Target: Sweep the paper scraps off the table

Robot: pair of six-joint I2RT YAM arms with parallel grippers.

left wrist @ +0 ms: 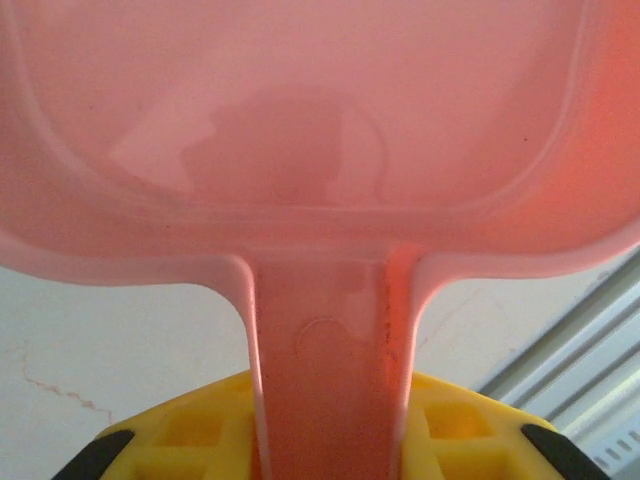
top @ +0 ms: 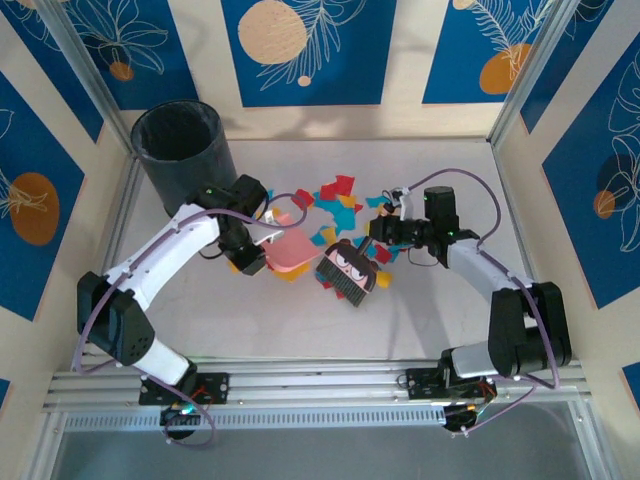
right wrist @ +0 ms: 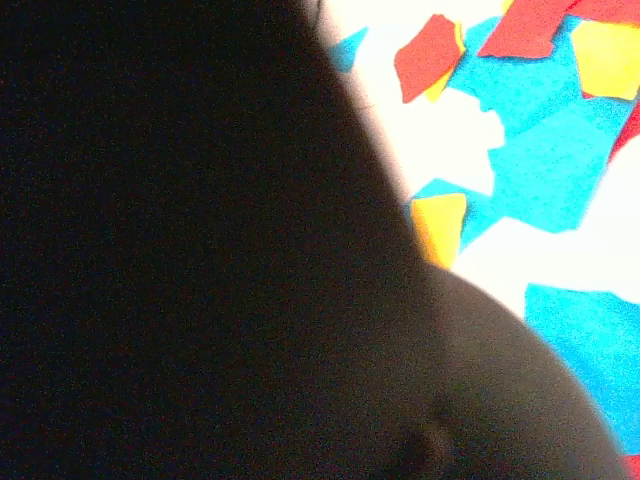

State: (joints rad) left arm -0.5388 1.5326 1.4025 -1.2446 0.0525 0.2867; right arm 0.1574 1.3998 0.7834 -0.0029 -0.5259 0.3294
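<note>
Top external: brush (top: 347, 272) beside paper scraps (top: 338, 190) seemingly bears printed face.

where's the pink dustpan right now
In the top view the pink dustpan is left of centre, its handle clamped in the left gripper, just left of the small brush and below the paper scraps.

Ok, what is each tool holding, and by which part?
Left tool grips the pink dustpan by its handle. Right tool looks shut on the black brush at its handle end, though the contact itself is hidden.
</note>
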